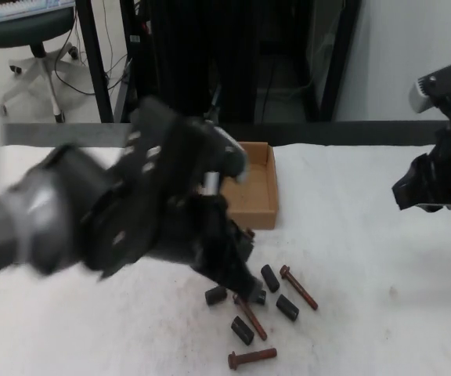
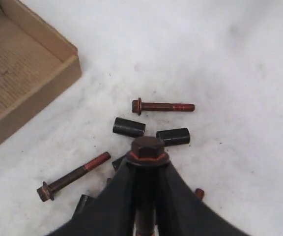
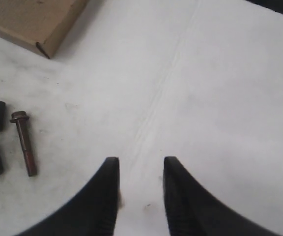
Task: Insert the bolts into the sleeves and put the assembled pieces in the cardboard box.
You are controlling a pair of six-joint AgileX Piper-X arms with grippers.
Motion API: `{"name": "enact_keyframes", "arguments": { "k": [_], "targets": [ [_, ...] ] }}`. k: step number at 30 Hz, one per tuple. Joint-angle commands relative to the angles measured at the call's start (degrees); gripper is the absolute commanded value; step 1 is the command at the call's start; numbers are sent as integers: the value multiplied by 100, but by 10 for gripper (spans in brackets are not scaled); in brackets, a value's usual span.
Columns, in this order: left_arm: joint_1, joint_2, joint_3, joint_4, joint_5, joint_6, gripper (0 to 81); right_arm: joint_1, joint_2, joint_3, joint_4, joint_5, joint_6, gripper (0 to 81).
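A: What does the left claw point(image 2: 146, 167) hold?
B: It is clenched on a rusty-red hexagonal-head metal bolt point(image 2: 147, 147), above the short black cylindrical sleeves point(image 2: 128, 127) lying near the brown cardboard box point(image 2: 33, 105).
A: And the right claw point(image 3: 140, 169)?
B: Released, pointing down over the stained white table point(image 3: 220, 98).
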Motion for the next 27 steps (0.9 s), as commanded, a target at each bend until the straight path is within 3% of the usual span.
{"name": "enact_keyframes", "arguments": {
  "k": [1,6,8,11,17,21,27],
  "targets": [
    [65,-104,456,-552,298,-279,2,-90,-72,-53,41,-218,-15,298],
    [693,-179,1742,-2188,1294,-575,2,-88,-72,-53,67,-295,-15,298],
    [866,-179,1979,-2472,1325,-587,2,-88,-72,-53,67,-295,-15,298],
    [926,-179,1875,-1863,894,-235,2,-88,-72,-53,78,-295,-15,298],
    [926,0,903,736,24,1012,2,-66,-72,-53,78,-295,-15,298],
    [926,97,452,1537,-150,1578,2,-69,-72,-53,89,-464,44,298],
    [916,-189,499,274,1732,-335,2,-69,-72,-44,-37,-1601,493,298]
  ]
}}
